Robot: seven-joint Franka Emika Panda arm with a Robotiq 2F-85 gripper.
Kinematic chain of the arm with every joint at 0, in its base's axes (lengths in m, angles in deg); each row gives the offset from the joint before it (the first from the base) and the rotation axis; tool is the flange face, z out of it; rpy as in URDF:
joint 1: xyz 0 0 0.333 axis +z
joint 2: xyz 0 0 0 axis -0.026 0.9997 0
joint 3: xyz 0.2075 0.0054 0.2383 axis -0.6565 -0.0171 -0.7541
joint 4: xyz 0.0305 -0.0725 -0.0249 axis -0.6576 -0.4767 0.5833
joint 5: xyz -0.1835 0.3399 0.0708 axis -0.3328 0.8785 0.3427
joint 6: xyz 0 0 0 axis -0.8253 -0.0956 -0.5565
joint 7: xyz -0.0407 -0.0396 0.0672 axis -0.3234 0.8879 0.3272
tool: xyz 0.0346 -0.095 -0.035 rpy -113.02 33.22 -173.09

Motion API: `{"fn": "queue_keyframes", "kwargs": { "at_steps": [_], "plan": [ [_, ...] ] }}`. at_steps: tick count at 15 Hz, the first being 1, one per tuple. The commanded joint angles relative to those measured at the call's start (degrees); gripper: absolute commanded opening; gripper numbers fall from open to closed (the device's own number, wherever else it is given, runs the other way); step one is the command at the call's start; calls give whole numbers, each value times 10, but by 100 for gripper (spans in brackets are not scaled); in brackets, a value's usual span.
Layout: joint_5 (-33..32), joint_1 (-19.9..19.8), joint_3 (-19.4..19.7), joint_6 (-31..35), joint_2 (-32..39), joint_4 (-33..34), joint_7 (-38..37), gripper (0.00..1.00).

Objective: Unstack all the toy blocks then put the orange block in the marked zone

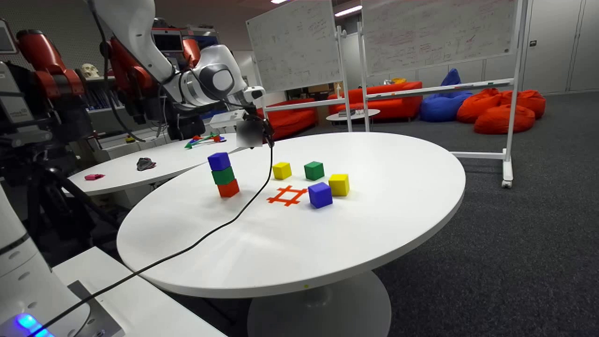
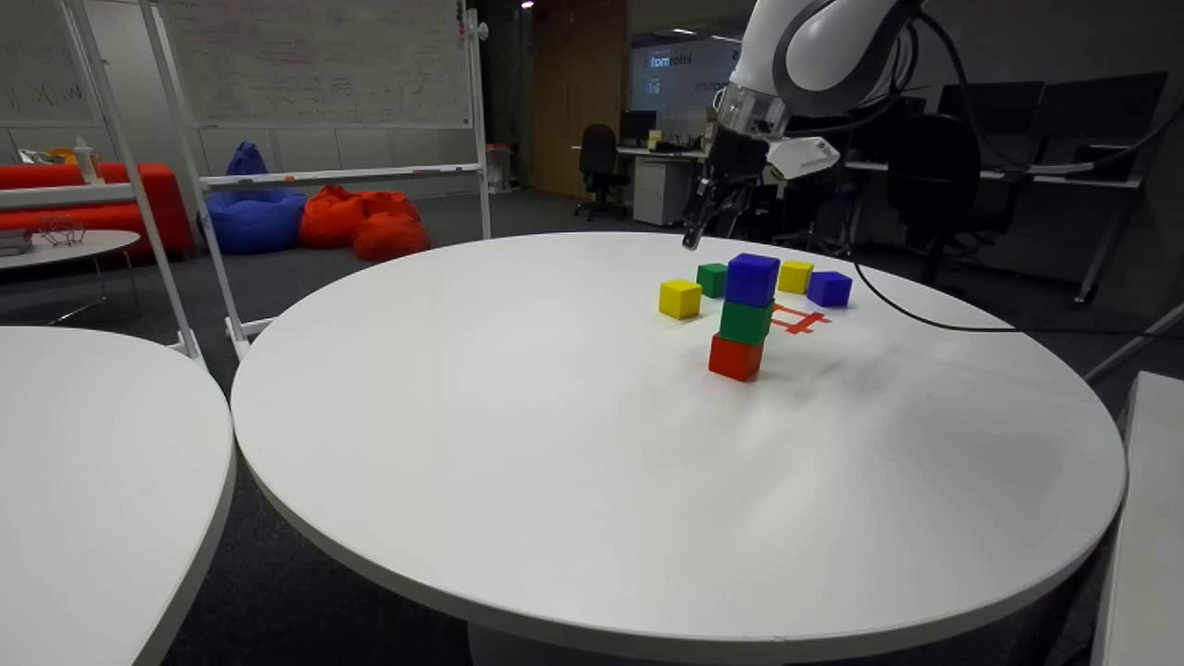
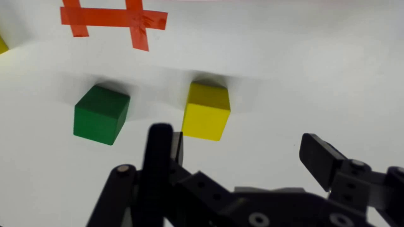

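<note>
The arm comes in high from the left in an exterior view, and its wrist is bent so that the gripper points mostly downward above the far side of the round table. The gripper is spread: in the wrist view its two fingers stand wide apart, and the white surface is seen between them. A yellow block lies near the finger at the left of that view. The orange block rests flat as the lowest of three in a stack, under a green block, with a blue block on the top. In both exterior views this stack is to the left of the marked zone, near but apart. The orange block is somewhat turned: in an exterior view one vertical edge points toward the near side. Its sides look alike, as of a cube, so I cannot tell a long axis for it; the stack's own axis goes about upright, and whether its slight lean is real, I cannot tell. Just right of the marked zone, in an exterior view, are a second blue block and a second yellow block; a second green block is farther.
</note>
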Motion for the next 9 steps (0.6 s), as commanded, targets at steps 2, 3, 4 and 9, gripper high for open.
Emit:
{"fn": "queue_keyframes", "kwargs": {
  "at_steps": [2, 3, 4, 9],
  "plan": [
    [89, -16, -44, 16, 8, -4, 0, 100],
    [100, -17, -49, 7, 12, 1, 10, 100],
    [92, -12, -46, -1, 15, 5, 16, 100],
    [79, -3, -39, -1, 11, 2, 1, 100]
  ]
}}
